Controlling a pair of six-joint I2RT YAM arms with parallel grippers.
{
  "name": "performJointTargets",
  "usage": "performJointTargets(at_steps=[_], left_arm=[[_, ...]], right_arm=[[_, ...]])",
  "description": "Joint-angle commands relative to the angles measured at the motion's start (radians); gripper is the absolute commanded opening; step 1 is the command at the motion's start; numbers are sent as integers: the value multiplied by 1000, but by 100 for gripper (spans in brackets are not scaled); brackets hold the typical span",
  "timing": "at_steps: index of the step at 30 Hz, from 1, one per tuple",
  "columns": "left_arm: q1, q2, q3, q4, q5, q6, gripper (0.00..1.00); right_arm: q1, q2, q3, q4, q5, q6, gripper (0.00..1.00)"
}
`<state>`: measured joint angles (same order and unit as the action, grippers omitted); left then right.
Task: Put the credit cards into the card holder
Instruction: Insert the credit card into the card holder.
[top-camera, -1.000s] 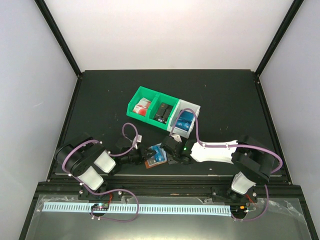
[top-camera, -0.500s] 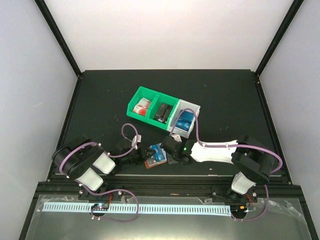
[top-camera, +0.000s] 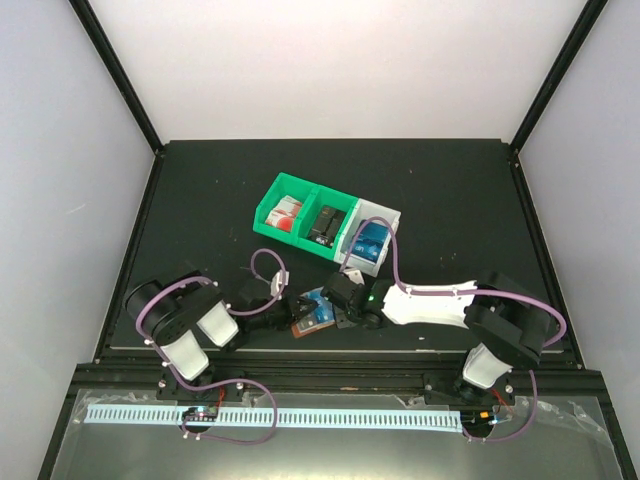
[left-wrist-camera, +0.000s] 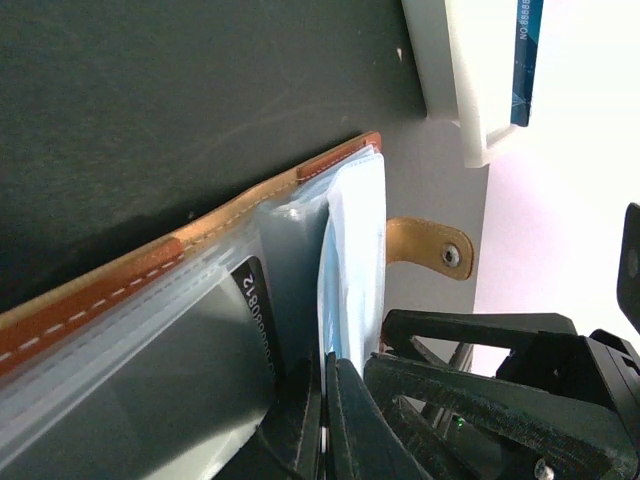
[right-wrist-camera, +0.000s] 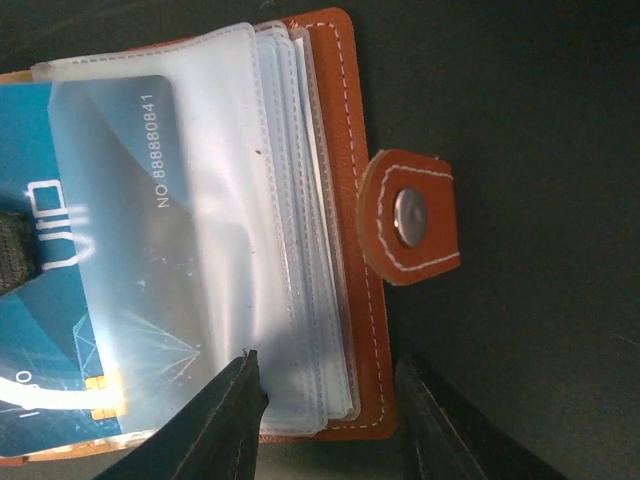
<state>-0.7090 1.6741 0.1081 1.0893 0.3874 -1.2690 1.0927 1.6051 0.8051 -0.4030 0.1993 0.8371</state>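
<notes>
Left gripper (left-wrist-camera: 322, 380) pinches the one card holder (right-wrist-camera: 340, 150), one blue card (right-wrist-camera: 110, 250) pocketed; right gripper (right-wrist-camera: 328, 365) spread.

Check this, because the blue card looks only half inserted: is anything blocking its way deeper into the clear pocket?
Nothing visible does. The blue card sits partly inside the top clear pocket of the card holder, and the pocket ahead looks empty up to the stitched edge.

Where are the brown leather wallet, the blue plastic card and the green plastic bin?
Brown leather folding wallet (right-wrist-camera: 410, 215): right wrist view, on its snap tab.
Blue plastic card (right-wrist-camera: 30, 325): right wrist view, on its uncovered end.
Green plastic bin (top-camera: 270, 200): top view, on its left wall.
</notes>
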Motion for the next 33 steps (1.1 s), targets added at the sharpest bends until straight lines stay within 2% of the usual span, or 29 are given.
performJointTargets(at_steps=[1,7,12,15,19,27,30,33], left_arm=[[-23,34,37,25,-23,-1,1],[-50,-8,95,-136,-55,63,8],[-66,-91,129,-349,-68,156,19],[-70,-156,149,-491,-76,222,28],[-70,-265,178,-678,-90,291,47],[-72,-542,245,-1098,-184,438,71],[-71,-630,241,-1195,-240,454,74],[-63,-677,220,-1241,-295,437,69]], right_arm=[[4,-38,-25,27,-12,13,40],[3,-97,-40,18,34,16,47],[3,-148,-41,-16,96,-1,61],[4,-168,-43,-13,107,-34,67],[4,-175,-44,1,100,-49,73],[6,-172,-37,12,103,-63,77],[32,-122,15,-34,154,-62,77],[83,-56,87,-69,210,-66,78]])
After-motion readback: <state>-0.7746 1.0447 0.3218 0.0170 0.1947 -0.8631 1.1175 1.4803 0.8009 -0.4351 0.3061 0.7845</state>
